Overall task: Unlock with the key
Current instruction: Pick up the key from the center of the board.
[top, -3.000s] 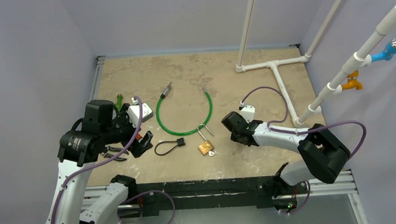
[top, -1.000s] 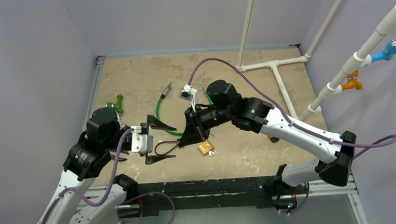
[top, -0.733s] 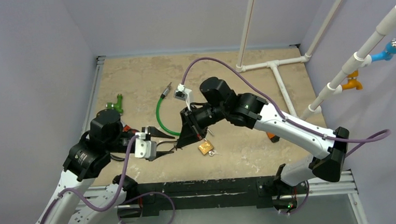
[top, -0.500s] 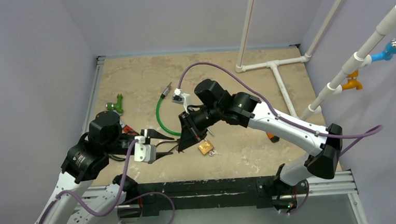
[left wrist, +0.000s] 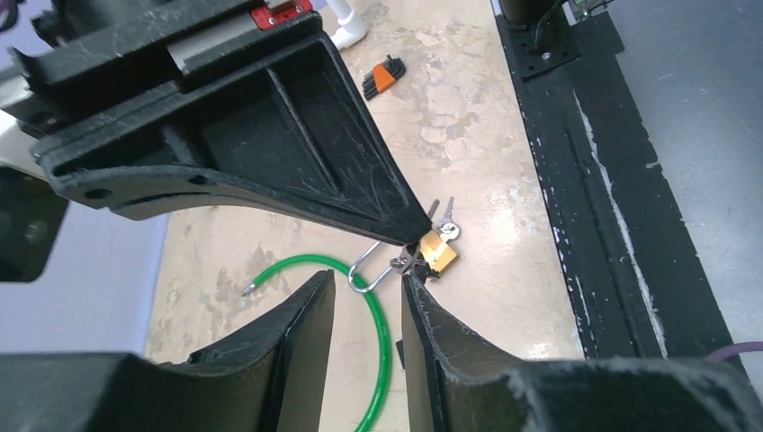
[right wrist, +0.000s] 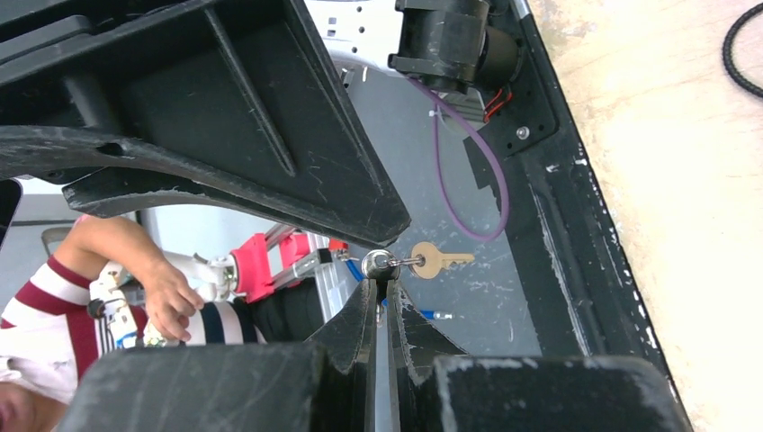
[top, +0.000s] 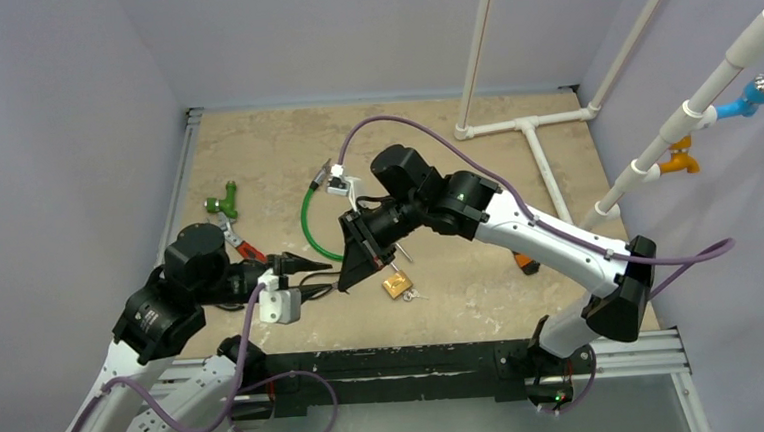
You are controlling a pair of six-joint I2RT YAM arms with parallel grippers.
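Observation:
My right gripper (right wrist: 381,281) is shut on the silver head of a key (right wrist: 380,264), and a brass key (right wrist: 438,259) dangles from its ring. In the top view the right gripper (top: 345,281) hangs above the table, tip to tip with my left gripper (top: 328,277). A brass padlock (top: 396,285) lies on the table just right of them, its shackle (left wrist: 371,268) across a green cable. The left gripper (left wrist: 369,277) is open by a narrow gap with nothing in it. The held key (left wrist: 407,262) sits just beyond its right fingertip.
Red-handled pliers (top: 242,248) and a green fitting (top: 223,200) lie at the left. An orange hex-key set (left wrist: 382,76) lies to the right of the padlock. A white pipe frame (top: 529,125) stands at the back right. More keys (left wrist: 447,212) lie by the padlock.
The left gripper's jaws have narrowed from wide to a small gap. Both grippers have drawn together, the right one shifting left with the key in it.

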